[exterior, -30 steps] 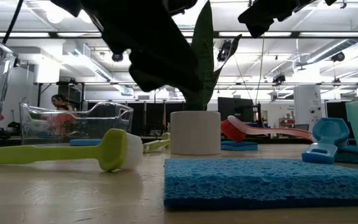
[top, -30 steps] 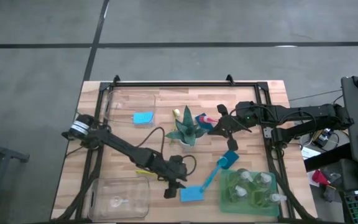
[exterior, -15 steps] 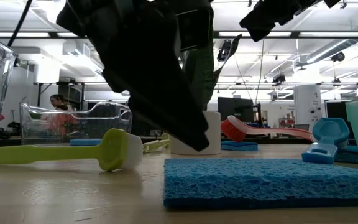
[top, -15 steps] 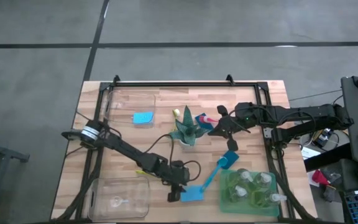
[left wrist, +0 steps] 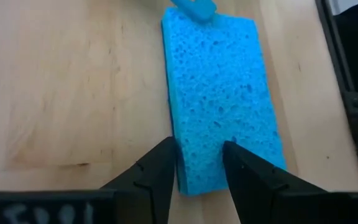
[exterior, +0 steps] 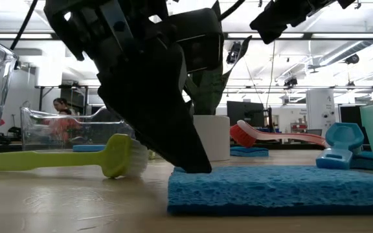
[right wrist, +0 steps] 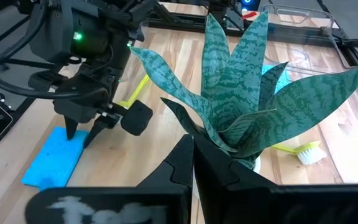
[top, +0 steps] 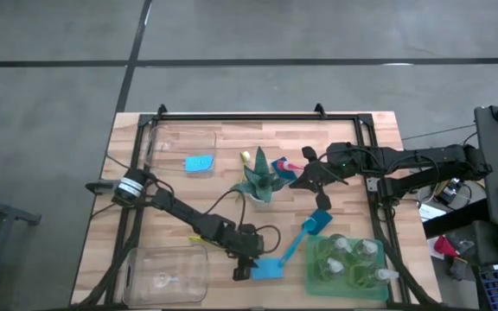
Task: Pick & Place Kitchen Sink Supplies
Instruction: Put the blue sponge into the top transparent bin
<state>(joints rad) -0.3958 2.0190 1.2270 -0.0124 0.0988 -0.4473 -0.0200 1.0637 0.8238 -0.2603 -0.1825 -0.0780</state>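
Wooden table [top: 171, 186] boards fill the middle of your view from above, with a dark rail around the edge. Look near the front edge, between the clear bin [top: 164, 274] and the green tray [top: 314, 278]. That is where the blue sponge [top: 268, 269] lies flat. Your left gripper [top: 241, 271] is down at one short end of it. Its two fingers [left wrist: 157, 171] are open, one on each side of the sponge's corner, and they have not squeezed yet. In the left wrist view the sponge's long side runs straight away from the fingers.

Your right gripper [top: 305, 175] waits up high by the potted plant [top: 260, 180]. Its fingers look pressed together with nothing in them.

You still have lots to do, I think. The pump bottles [top: 349, 257] sit in the green tray. Another blue sponge [top: 199, 163] lies in the far clear bin. The blue brush [top: 305, 233], the red brush [exterior: 264, 135] and the yellow-green brush [exterior: 70, 158] lie loose on the table.
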